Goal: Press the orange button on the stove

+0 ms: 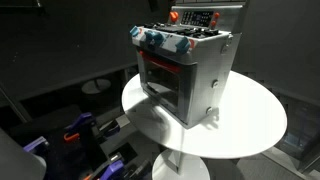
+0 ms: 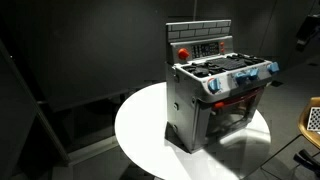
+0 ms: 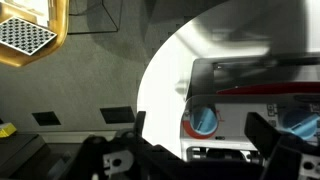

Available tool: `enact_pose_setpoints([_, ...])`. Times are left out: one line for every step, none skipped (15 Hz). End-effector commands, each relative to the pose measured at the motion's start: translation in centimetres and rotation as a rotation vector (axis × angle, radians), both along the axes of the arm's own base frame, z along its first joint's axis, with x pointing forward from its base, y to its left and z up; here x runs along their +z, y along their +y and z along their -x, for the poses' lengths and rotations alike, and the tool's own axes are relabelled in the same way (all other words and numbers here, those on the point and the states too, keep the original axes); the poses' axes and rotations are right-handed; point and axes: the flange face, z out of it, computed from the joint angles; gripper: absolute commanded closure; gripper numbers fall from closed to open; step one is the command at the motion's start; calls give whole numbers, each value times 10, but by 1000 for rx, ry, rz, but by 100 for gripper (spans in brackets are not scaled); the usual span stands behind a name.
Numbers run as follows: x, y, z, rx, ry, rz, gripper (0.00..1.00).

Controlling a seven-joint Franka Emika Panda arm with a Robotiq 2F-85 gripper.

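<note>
The stove (image 1: 190,65) is a small silver-grey toy oven that stands on a round white table in both exterior views (image 2: 215,95). It has blue front knobs, a red-handled door and a raised back panel. The orange button (image 1: 175,16) sits at one end of that back panel (image 2: 183,52). My gripper (image 3: 198,125) shows best in the wrist view. Its fingers are spread wide and empty, high above the stove's front, with a blue knob (image 3: 203,118) between them. The button is out of sight in the wrist view.
The white table (image 1: 250,125) has bare room around the stove (image 2: 140,130). A yellow-brown chair with a dotted board on its seat stands beyond the table (image 2: 312,120). Purple and orange clutter (image 1: 80,130) lies on the dark floor.
</note>
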Motion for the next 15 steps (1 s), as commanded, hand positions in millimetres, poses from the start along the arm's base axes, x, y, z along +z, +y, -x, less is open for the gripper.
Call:
enact_pose_setpoints([1,0,0,0,1,0,0])
enact_pose_setpoints([1,0,0,0,1,0,0])
enact_pose_setpoints([1,0,0,0,1,0,0])
enact_pose_setpoints([1,0,0,0,1,0,0])
enact_pose_setpoints([1,0,0,0,1,0,0])
enact_pose_setpoints([4,1,-3,3,-12,4,0])
enact_pose_setpoints([7,2,-5,7,-21,4,0])
enact_pose_setpoints([11,3,-8,15,-34,5,0])
enact_pose_setpoints([16,5,-12,18,-53,5,0])
enact_pose_setpoints([21,6,-15,23,-71,4,0])
enact_pose_setpoints([26,6,-18,27,-93,1,0])
enact_pose_setpoints([32,6,-23,31,-118,0,0])
enact_pose_setpoints([37,5,-29,32,-140,1,0])
enact_pose_setpoints([42,3,-33,30,-160,0,0])
enact_pose_setpoints([47,2,-38,32,-181,1,0])
